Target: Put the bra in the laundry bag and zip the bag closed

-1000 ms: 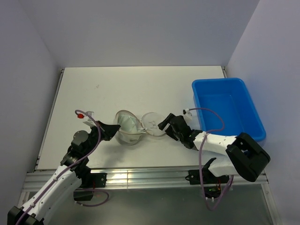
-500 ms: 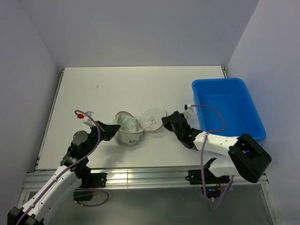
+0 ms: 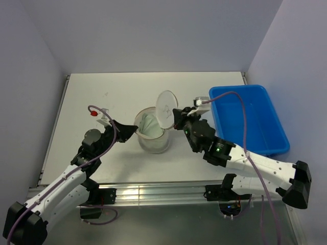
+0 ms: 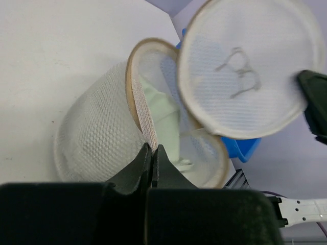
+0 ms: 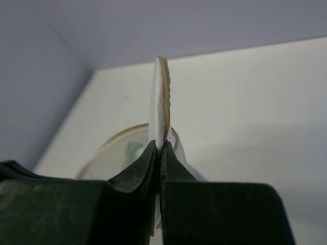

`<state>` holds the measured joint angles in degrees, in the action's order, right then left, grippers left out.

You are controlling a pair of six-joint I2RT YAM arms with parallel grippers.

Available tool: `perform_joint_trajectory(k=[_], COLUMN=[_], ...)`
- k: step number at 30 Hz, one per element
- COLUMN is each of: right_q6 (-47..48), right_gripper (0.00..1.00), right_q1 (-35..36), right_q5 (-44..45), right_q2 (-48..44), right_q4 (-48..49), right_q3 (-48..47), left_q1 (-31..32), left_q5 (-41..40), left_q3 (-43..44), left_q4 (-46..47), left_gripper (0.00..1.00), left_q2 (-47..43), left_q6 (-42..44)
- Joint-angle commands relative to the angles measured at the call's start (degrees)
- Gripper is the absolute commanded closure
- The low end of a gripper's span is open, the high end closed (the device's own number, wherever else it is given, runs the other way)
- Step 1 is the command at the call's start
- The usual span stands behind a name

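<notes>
The laundry bag (image 3: 153,139), a cream mesh drum, stands with its mouth open, held a little above the table. A pale green bra (image 3: 150,124) lies inside it. My left gripper (image 3: 134,130) is shut on the bag's left rim (image 4: 144,120). My right gripper (image 3: 176,118) is shut on the edge of the round lid (image 3: 167,108), which stands raised above the mouth. The left wrist view shows the lid's (image 4: 248,69) face with a dark mark and the bra (image 4: 166,115) below. The right wrist view shows the lid (image 5: 161,97) edge-on between my jaws.
A blue plastic bin (image 3: 272,133) stands at the table's right side, just behind my right arm. White walls close off the back and both sides. The table's (image 3: 112,94) near edge runs along the metal rail by the arm bases.
My right gripper has shut on the lid and lifted it up. The bag has gone from lying low on the table to upright, with both arms raised.
</notes>
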<state>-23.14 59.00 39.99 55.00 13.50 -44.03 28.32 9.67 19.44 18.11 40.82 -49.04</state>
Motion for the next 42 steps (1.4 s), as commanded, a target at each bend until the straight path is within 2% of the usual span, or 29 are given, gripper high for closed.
perform_joint_trajectory(k=[1, 4, 9, 13, 16, 22, 23, 25, 26, 28, 30, 35, 37, 40, 41, 42], right_q6=[6.95, 13.63, 14.34, 15.14, 15.92, 17.87, 17.08, 14.63, 14.00, 10.07, 9.16, 3.11, -1.28, -7.77, -9.37, -12.17], right_gripper=[1.00, 1.00, 1.00, 1.00, 1.00, 0.98, 0.83, 0.64, 0.49, 0.42, 0.31, 0.32, 0.38, 0.59, 0.71, 0.76], right_q1=[0.41, 0.41, 0.59, 0.59, 1.37, 9.97, 11.12, 14.45, 15.17, 15.79, 15.36, 10.35, 6.49, -1.76, -4.22, -9.03], right_q5=[10.11, 6.00, 5.27, 10.98, 9.15, 11.17, 8.99, 7.74, 7.48, 10.27, 12.65, 1.60, -2.08, -7.45, -12.08, -14.91], right_q2=[3.45, -1.38, -0.17, 1.68, 2.56, 11.95, 16.23, 21.09, 25.46, 29.00, 29.20, 15.96, 12.86, 9.34, 8.20, 7.58], right_q4=[-12.45, -6.56, -12.18, -15.25, -17.27, -17.54, -18.76, -23.13, -25.60, -35.32, -37.57, -34.17, -31.36, -29.41, -27.14, -25.47], right_q3=[-4.03, -7.10, -10.12, -9.23, -10.98, -16.43, -17.66, -22.92, -25.20, -32.68, -34.19, -27.09, -21.29, -14.26, -12.50, -9.00], left_q1=[0.42, 1.47, 3.41, 6.31, 8.68, 9.48, 9.48, 9.39, 9.30, 9.21, 9.13, 8.60, 8.34, 7.72, 7.72, 7.55], left_q5=[0.61, -0.08, -2.38, -3.16, -4.22, -6.42, -7.12, -7.74, -7.83, -7.74, -8.09, -7.65, -7.13, -6.42, -5.90, -5.72], left_q3=[3.57, 7.17, 7.02, 4.29, 4.81, 4.03, 3.50, 2.18, 1.83, 1.65, 1.83, 1.91, 2.27, 2.97, 3.32, 4.28], left_q4=[5.18, 6.06, 5.36, 8.34, 10.80, 14.14, 14.67, 15.73, 15.99, 16.17, 15.91, 16.52, 17.13, 18.62, 19.76, 20.21], left_gripper=[1.00, 1.00, 1.00, 1.00, 1.00, 1.00, 1.00, 1.00, 1.00, 1.00, 1.00, 1.00, 1.00, 1.00, 1.00, 1.00], left_q2=[2.95, 4.00, 5.49, 7.95, 11.12, 15.87, 16.39, 16.75, 16.92, 17.10, 16.75, 16.92, 17.28, 18.15, 18.77, 19.12], left_q6=[-0.10, 1.04, 1.41, 2.10, 3.77, 4.04, 3.86, 3.51, 3.42, 3.60, 4.12, 4.74, 4.91, 5.18, 5.27, 5.44])
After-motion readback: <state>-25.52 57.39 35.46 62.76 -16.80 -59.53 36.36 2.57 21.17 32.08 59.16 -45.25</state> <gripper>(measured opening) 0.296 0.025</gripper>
